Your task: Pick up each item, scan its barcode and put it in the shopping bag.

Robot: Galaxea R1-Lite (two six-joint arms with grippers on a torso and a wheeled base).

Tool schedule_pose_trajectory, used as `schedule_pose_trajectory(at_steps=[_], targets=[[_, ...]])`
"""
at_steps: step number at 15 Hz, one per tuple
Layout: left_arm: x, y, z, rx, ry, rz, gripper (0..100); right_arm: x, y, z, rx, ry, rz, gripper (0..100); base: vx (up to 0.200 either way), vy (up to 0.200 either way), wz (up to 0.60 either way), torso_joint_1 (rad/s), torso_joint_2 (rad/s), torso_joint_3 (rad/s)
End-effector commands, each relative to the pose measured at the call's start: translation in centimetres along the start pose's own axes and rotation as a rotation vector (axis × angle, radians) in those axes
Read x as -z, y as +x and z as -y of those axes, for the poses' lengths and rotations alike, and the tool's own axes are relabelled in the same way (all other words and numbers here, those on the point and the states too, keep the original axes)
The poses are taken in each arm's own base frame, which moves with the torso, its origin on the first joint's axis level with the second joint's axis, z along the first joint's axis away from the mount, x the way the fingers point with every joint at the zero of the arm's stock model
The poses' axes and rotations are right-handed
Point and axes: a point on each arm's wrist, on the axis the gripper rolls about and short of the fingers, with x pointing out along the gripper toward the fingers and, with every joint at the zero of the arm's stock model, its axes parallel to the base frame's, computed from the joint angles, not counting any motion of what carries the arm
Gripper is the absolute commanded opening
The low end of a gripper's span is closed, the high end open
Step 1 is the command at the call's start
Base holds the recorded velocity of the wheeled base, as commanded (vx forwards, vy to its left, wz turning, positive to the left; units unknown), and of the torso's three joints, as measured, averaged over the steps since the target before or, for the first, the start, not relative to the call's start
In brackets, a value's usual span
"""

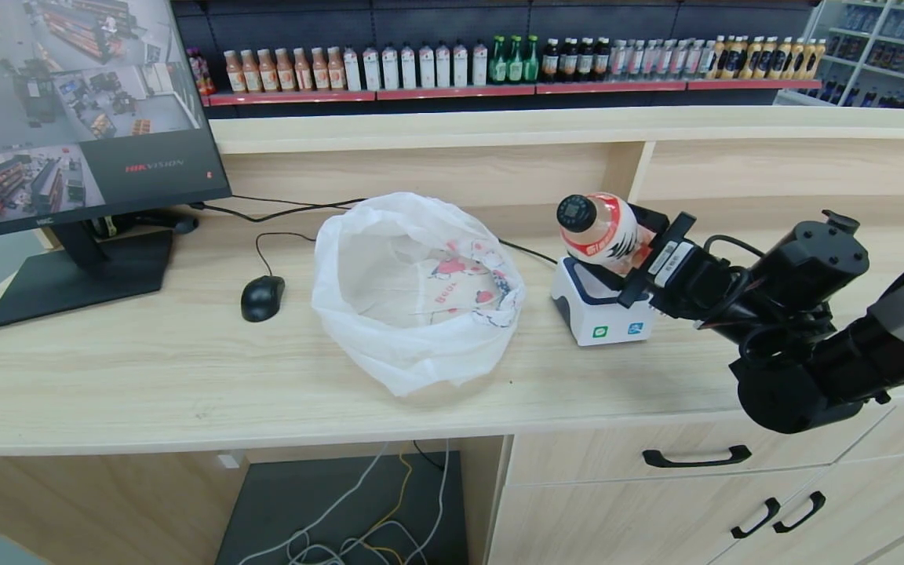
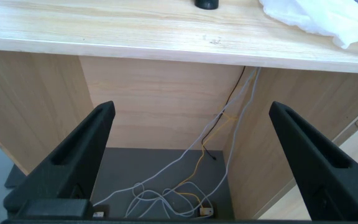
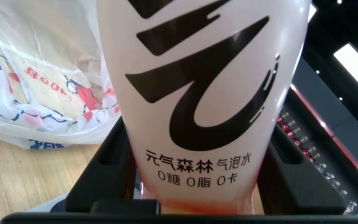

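Head view, right gripper [image 1: 640, 253] clamped on a pink-and-white bottle [image 1: 598, 229], tilted just above the white scanner [image 1: 605, 318], right of the open shopping bag [image 1: 417, 290] on the wooden counter [image 1: 146, 369]; left gripper [image 2: 192, 111] out of view in front of the counter's near edge, fingers wide apart

Broad bare strip of light wooden counter [image 1: 146, 369] noted along the near edge. White plastic shopping bag [image 1: 413, 290] set mid-counter, mouth open upward and reachable from above. Narrow gap left between bag and white box scanner [image 1: 597, 314]; room above the scanner taken by a pale pink bottle [image 1: 597, 227] clamped in the right gripper [image 1: 640, 255]. Black computer mouse [image 1: 262, 298] recorded near the bag's left side. Far side closed by a raised wooden ledge [image 1: 436, 169].
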Motion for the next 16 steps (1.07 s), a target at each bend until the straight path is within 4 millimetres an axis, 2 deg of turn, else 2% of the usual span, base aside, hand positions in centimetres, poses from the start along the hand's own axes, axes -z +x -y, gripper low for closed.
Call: schedule_pose_trajectory(at_steps=[1, 5, 9, 12, 16], targets=[[0.0, 0.0, 0.0, -0.001, 0.0, 0.0, 100, 0.0, 0.0, 0.1, 0.003, 0.0, 0.002, 0, 0.0, 0.0, 0.0, 0.0, 0.0, 0.0], [0.0, 0.0, 0.0, -0.001, 0.0, 0.0, 100, -0.4, 0.1, 0.4, 0.012, 0.002, 0.004, 0, 0.0, 0.0, 0.0, 0.0, 0.0, 0.0], [0.0, 0.0, 0.0, -0.001, 0.0, 0.0, 100, -2.1, -0.5, 1.1, 0.042, 0.034, -0.011, 0, 0.0, 0.0, 0.0, 0.0, 0.0, 0.0], [0.0, 0.0, 0.0, -0.001, 0.0, 0.0, 100, -4.9, 0.2, 1.9, 0.126, 0.15, -0.009, 0, 0.0, 0.0, 0.0, 0.0, 0.0, 0.0], [0.0, 0.0, 0.0, -0.001, 0.0, 0.0, 100, -7.4, -1.9, 2.7, 0.269, 0.344, -0.116, 0, 0.0, 0.0, 0.0, 0.0, 0.0, 0.0]])
